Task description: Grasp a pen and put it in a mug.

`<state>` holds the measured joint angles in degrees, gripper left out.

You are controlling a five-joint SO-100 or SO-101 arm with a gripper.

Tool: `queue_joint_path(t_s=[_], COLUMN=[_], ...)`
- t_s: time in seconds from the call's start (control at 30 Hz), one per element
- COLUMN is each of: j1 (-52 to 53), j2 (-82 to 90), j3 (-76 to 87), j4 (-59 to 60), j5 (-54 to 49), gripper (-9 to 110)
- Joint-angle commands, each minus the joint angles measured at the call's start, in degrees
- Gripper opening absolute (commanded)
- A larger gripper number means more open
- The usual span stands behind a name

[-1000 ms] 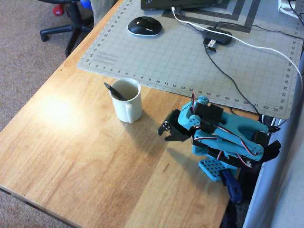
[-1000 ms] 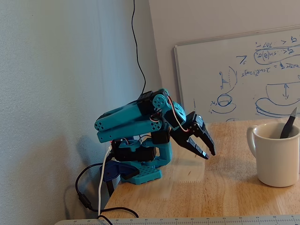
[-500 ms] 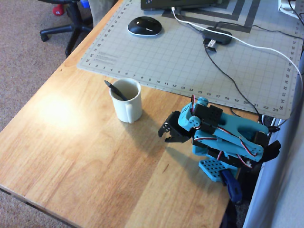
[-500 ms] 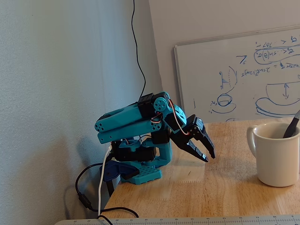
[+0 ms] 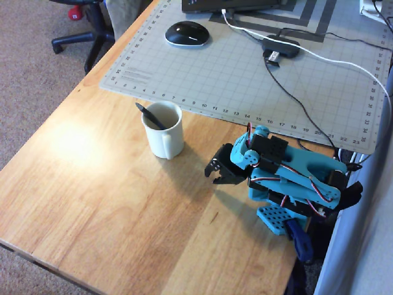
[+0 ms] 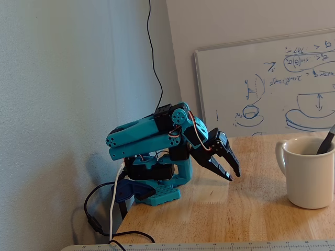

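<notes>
The cream-white mug (image 5: 163, 129) stands upright on the wooden table, its handle toward the front edge in the overhead view. The dark pen (image 5: 150, 115) leans inside it, its upper end sticking out over the rim to the upper left. In the fixed view the mug (image 6: 310, 174) is at the right edge with the pen (image 6: 326, 140) rising from it. My gripper (image 5: 216, 176) is folded back near the arm's base, well to the right of the mug in the overhead view. In the fixed view the gripper (image 6: 233, 176) points down at the table, jaws together and empty.
A grey cutting mat (image 5: 245, 80) covers the back of the table, with a black mouse (image 5: 186, 33), a USB hub (image 5: 281, 48) and cables on it. An office chair (image 5: 86, 31) stands off the table's left. A whiteboard (image 6: 267, 83) leans on the wall.
</notes>
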<state>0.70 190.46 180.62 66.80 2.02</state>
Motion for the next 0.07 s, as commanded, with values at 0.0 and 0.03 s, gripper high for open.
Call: queue_joint_path(t_s=[0.0, 0.03], j1=[0.09, 0.09], j2=[1.23, 1.23], j3=[-0.88, -0.88], j4=[-0.53, -0.53], j5=[-0.35, -0.35], gripper=[7, 7])
